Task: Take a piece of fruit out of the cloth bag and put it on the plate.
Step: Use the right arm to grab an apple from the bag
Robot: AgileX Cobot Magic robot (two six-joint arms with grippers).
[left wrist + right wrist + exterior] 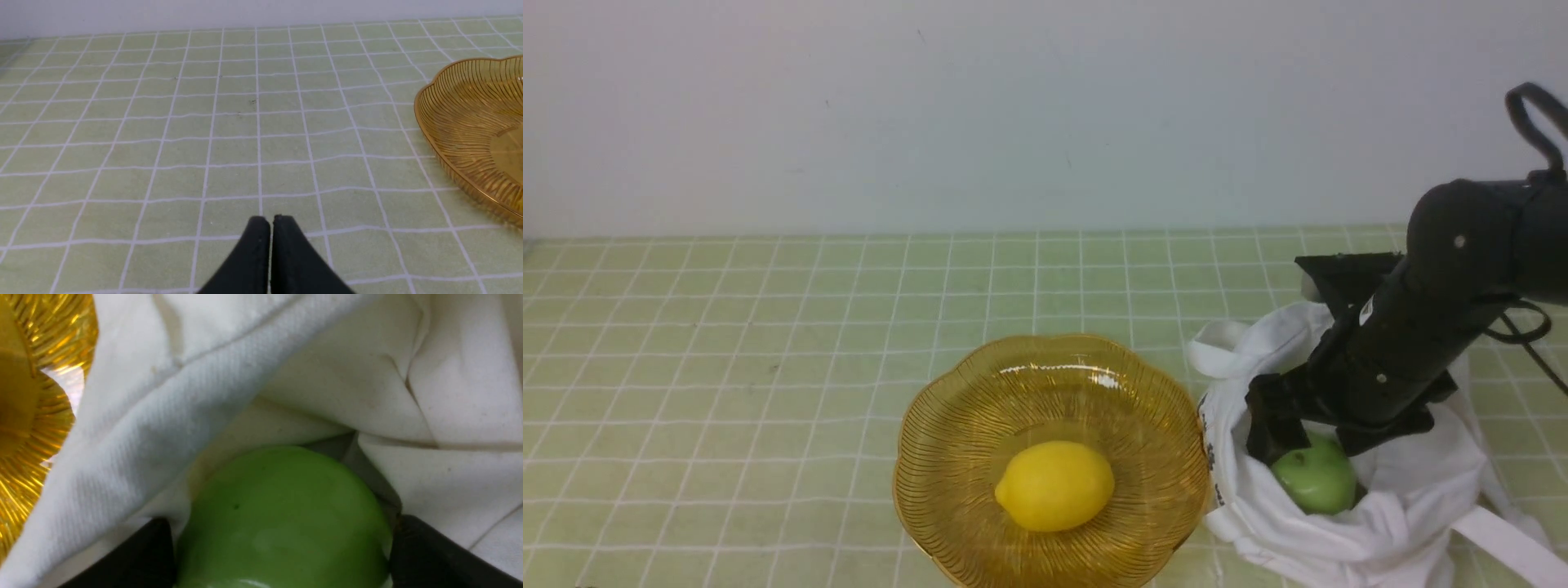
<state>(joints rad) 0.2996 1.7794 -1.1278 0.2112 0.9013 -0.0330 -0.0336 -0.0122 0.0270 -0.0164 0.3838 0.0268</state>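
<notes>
The only writing in sight is a line of small black lettering [1207, 459] running down the side of the white cloth bag [1409, 490] that faces the plate. It is seen edge-on and creased, too small to read.

In the front view the amber ribbed glass plate [947, 416] sits near the table's near edge, and the bag lies slumped at its 3 o'clock, its side right up against the scalloped rim; whether they touch I cannot tell. A yellow lemon [1054, 486] lies in the plate, toward 6 o'clock of its centre.

The green apple [1316, 480] rests inside the bag's open mouth, well short of the plate. The right gripper [1305, 447] reaches down into the bag from 2 o'clock. In the right wrist view its jaws stand wide apart, one black finger [139, 561] on each side of the apple and close against it, with a sliver of white showing between the fruit and the other finger. A thick fold of cloth hangs just beyond the apple, between it and the plate.

One strap handle [1217, 347] loops up at the bag's 10 o'clock, and another [1507, 547] trails off at 4 o'clock.

The left gripper [270, 223] hovers over the green checked tablecloth [163, 122], jaws together with only a thin slit between them, holding nothing. A plain pale wall [1013, 114] stands behind the table.
</notes>
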